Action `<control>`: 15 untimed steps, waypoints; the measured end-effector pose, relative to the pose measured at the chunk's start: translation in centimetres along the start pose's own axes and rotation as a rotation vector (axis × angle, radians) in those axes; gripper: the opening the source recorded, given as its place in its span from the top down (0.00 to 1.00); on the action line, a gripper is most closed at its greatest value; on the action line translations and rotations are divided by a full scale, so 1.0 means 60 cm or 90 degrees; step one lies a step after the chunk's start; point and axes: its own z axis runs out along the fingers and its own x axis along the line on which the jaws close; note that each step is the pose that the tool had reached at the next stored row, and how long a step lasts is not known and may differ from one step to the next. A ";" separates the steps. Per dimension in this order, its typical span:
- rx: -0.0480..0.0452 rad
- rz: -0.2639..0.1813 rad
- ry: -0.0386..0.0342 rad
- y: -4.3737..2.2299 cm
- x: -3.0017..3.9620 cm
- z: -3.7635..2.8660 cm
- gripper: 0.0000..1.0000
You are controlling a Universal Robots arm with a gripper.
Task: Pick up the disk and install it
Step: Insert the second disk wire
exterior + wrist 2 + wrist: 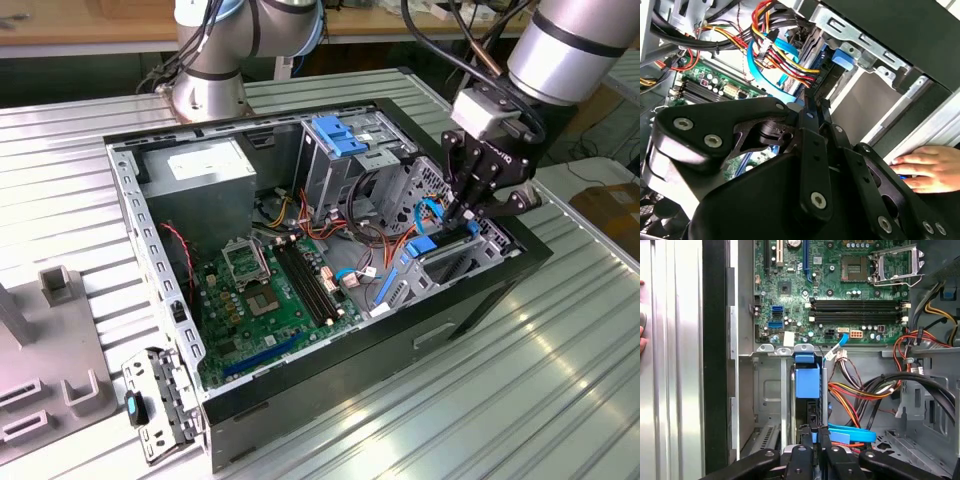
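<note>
in the bay, one claw grips one disk.

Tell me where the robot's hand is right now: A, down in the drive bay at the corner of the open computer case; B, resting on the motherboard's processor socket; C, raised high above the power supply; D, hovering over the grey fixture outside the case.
A: in the exterior view the hand is down at the drive bay in the corner of the computer case, by the blue-edged disk.
</note>
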 end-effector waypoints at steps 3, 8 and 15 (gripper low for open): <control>0.0023 -0.006 -0.0256 0.002 0.016 0.002 0.84; 0.0036 -0.006 -0.0542 0.002 0.019 0.002 0.84; 0.0038 -0.001 -0.0715 0.002 0.038 0.004 0.84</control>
